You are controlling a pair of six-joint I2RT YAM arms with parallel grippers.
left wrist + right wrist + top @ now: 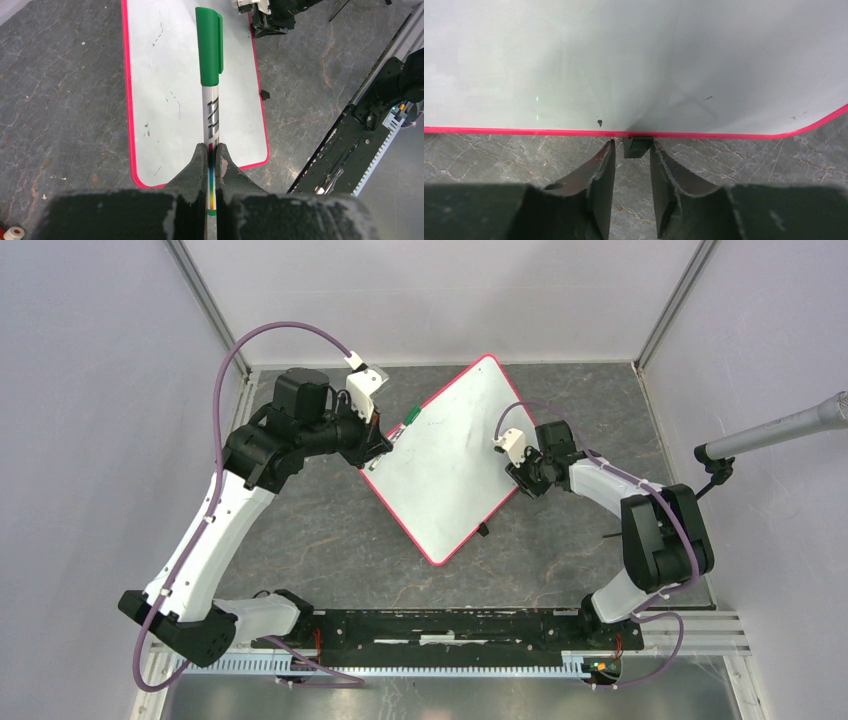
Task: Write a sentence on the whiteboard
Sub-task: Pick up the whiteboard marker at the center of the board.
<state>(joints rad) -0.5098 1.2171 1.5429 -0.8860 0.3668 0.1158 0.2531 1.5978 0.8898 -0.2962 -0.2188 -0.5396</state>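
At the left of the top view, the left end effector (211, 150) is clamped tight on the tail of the marker (212, 115), which points out over the whiteboard (445, 480). Its green cap (209, 45) is on, so any stroke made now would leave nothing. Because the hold is so far back on the barrel, pressing the tip down could also lever the marker sideways in the pads.

The whiteboard lies flat on the surface (320, 530) at the centre of the frame, turned like a diamond. It carries only faint specks and no lettering. Nothing visible pins it down, so a hard stroke could push it across the surface and skew the lines.

At the right edge of the board, the right end effector (632, 150) stands partly open. Its fingers sit on either side of a small dark tab (637, 146) just below the red rim, with a gap showing on the left side. If they close off-centre they may nudge the board or slip off the tab, leaving it unsteadied. The right fingers are also far from the cap, so uncapping would need a long reach.
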